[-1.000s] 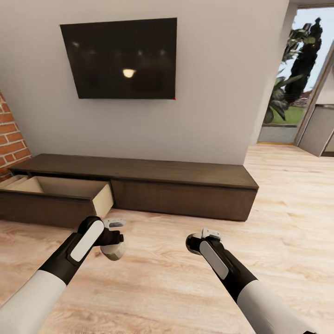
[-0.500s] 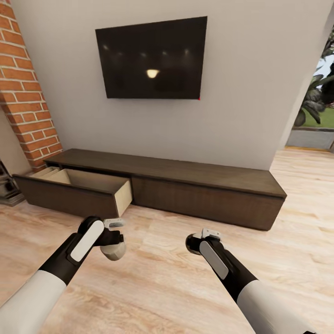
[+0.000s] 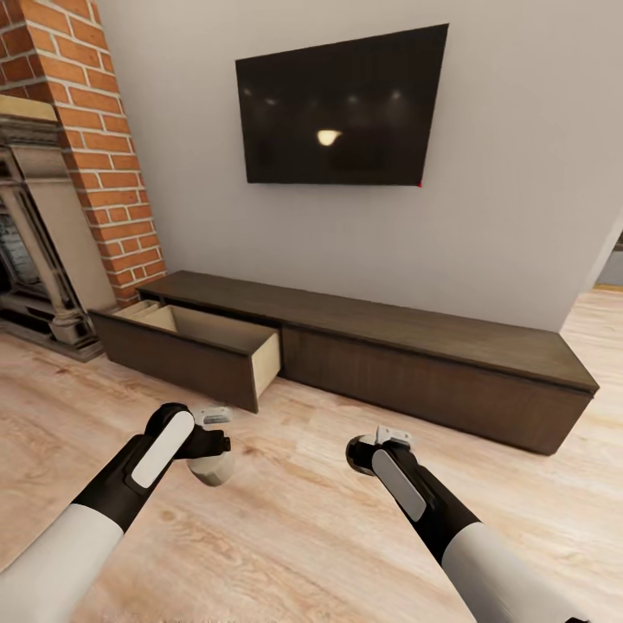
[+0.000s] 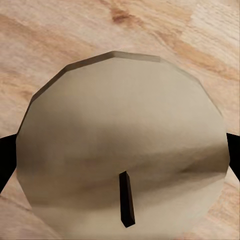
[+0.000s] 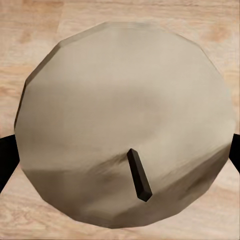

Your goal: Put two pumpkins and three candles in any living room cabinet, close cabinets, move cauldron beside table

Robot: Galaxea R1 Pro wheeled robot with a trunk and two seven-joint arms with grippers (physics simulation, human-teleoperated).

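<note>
Grey-brown candle (image 4: 122, 150) clamped between left gripper (image 3: 211, 452) fingers; second candle (image 5: 125, 125) clamped in right gripper (image 3: 368, 448). No legible markings. Cabinet (image 3: 415, 363) beyond fingertips, left drawer (image 3: 195, 350) open; bare wood floor (image 3: 294, 519) between.

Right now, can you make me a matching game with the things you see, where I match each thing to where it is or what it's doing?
Things:
1. candle in the left end effector
2. cabinet drawer
3. TV
4. brick column

Places or states:
A. hanging on the wall above the cabinet
B. pulled open, tan inside
C. held over the wood floor
D. standing at the cabinet's left end

Pairs: 1-C, 2-B, 3-A, 4-D
</note>
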